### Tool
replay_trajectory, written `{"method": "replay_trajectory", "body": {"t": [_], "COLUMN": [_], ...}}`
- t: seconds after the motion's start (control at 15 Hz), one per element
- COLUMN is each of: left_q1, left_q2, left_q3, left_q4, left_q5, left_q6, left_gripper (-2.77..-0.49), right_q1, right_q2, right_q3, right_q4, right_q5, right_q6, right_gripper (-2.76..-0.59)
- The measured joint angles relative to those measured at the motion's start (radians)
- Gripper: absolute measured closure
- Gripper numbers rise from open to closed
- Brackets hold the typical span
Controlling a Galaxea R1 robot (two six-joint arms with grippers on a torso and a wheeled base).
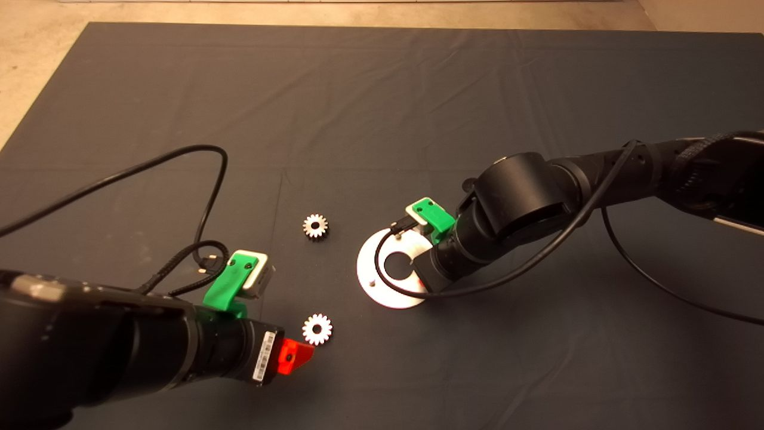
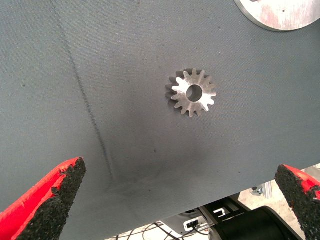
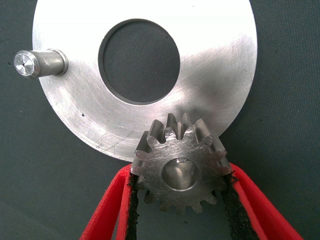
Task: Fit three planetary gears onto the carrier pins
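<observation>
Right gripper (image 3: 180,187) pinching gear (image 3: 179,167) above pin; tilt risks jamming. Left gripper (image 2: 175,200) spread wide, empty.

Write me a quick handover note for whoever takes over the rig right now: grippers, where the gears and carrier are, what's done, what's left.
Right gripper: shut on one planetary gear, held over the carrier disc at its rim; a pin shows through the gear's hole, but I cannot tell if it is seated.
Left gripper: open, holding nothing, just beside the nearer loose gear.
Farther loose gear lies flat on the mat, left of the disc.
One bare carrier pin stands free in the right wrist view.
Done: one gear picked and brought to the disc.
Left: seat it, then install both loose gears.
</observation>
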Motion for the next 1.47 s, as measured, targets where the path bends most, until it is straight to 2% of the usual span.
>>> {"method": "replay_trajectory", "body": {"t": [0.13, 0.73, 1.07, 1.27, 1.47], "left_q1": [0.0, 0.0, -0.001, -0.012, -0.011], "left_q2": [0.0, 0.0, 0.004, 0.003, 0.005], "left_q3": [0.0, 0.0, 0.0, 0.0, 0.0], "left_q4": [0.0, 0.0, 0.0, 0.001, 0.0], "left_q5": [0.0, 0.0, 0.0, 0.0, 0.0], "left_q6": [0.0, -0.002, -0.015, -0.019, -0.019], "left_gripper": [-2.76, -2.76, -2.76, -2.76, -2.76], "right_q1": [0.0, 0.0, 0.004, 0.009, 0.009], "right_q2": [-0.007, -0.02, -0.021, -0.026, -0.026], "right_q3": [0.001, 0.003, 0.003, 0.002, 0.002], "right_q4": [0.0, 0.005, 0.007, 0.007, 0.009], "right_q5": [0.008, 0.016, 0.015, 0.007, 0.003], "right_q6": [-0.006, -0.048, -0.07, -0.074, -0.077], "right_gripper": [-0.99, -0.99, -0.99, -0.99, -0.99]}}
